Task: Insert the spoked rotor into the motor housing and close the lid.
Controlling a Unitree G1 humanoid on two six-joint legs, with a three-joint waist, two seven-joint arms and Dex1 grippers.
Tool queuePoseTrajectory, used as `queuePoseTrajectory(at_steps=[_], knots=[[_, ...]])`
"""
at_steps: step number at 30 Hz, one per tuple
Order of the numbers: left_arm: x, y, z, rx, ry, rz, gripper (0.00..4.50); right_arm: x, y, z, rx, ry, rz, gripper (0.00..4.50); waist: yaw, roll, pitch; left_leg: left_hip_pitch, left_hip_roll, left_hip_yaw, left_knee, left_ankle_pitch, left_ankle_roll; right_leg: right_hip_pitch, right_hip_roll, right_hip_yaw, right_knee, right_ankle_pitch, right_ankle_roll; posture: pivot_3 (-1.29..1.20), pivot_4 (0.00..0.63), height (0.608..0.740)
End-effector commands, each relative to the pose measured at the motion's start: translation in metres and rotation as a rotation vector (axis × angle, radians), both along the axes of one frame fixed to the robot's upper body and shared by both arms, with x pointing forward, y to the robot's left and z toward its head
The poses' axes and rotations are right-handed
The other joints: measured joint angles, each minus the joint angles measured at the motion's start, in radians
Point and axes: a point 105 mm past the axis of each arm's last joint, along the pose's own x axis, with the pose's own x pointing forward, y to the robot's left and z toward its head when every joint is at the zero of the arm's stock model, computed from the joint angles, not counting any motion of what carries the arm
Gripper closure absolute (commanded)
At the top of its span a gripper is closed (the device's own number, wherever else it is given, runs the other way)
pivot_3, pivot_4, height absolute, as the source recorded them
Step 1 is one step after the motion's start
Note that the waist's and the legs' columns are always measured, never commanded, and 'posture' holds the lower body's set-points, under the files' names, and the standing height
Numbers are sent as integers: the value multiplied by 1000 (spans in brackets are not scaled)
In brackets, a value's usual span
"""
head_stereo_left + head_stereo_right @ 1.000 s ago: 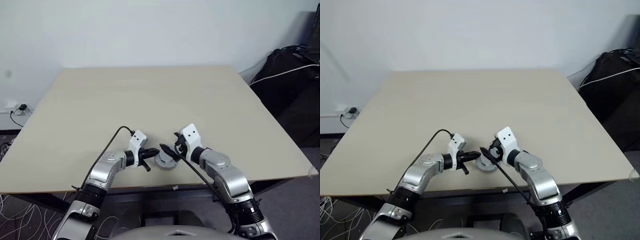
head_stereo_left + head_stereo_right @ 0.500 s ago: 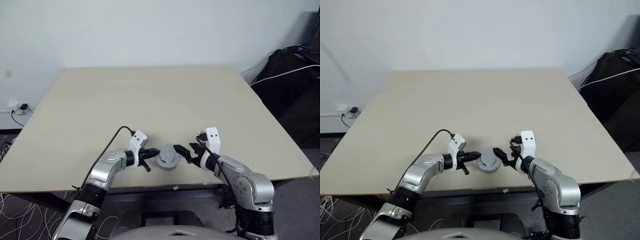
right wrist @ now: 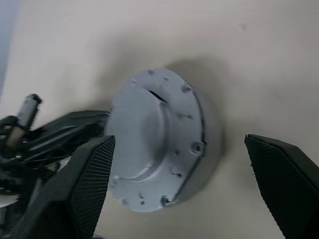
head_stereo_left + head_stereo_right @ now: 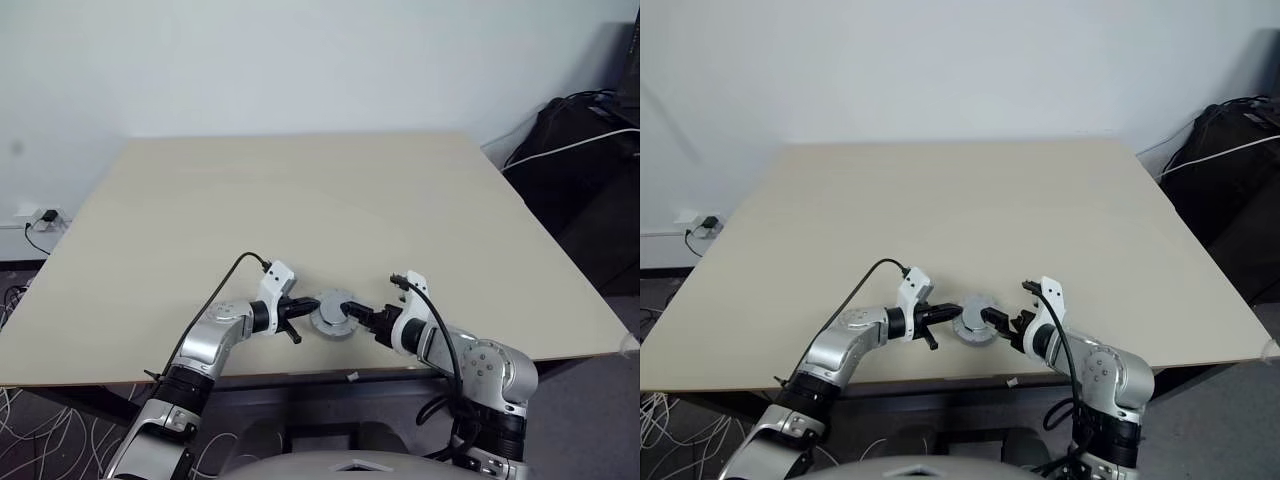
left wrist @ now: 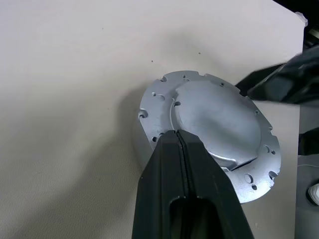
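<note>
The lid (image 5: 214,124) sits on the motor housing (image 3: 202,149) near the front edge of my bench (image 4: 300,190), lower centre of the head views. It looks like stiff, smooth metal, probably weighty and slippery, so I judge the flanged rim the best place to hold. The stack lies flat, plain raised face upward, its axis vertical; being round, it has no long axis. My left end effector (image 5: 178,137) is clenched on nothing, its tips over the lid's edge. My right end effector (image 3: 179,164) is spread wide, straddling the housing without gripping.
</note>
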Motion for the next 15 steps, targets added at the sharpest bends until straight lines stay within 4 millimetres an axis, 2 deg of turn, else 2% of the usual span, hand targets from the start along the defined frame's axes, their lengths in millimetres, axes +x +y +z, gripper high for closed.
queuePoseTrajectory(at_steps=[1, 15], knots=[[-4, -5, -2, 3, 11, -32, 4500, 3, 12, 7, 48, -9, 25, 20, -1, 1, -1, 0, 0, 0, 0, 0, 0, 0, 0, 0, 0, 0, 0, 0, 0, 740], [-4, -4, -1, 4, 9, -27, 4500, 2, 29, 6, 232, 82, 68, 20, -6, 3, -2, 0, 0, 0, 0, 0, 1, 0, 1, 1, 1, 0, 0, 0, 0, 740]])
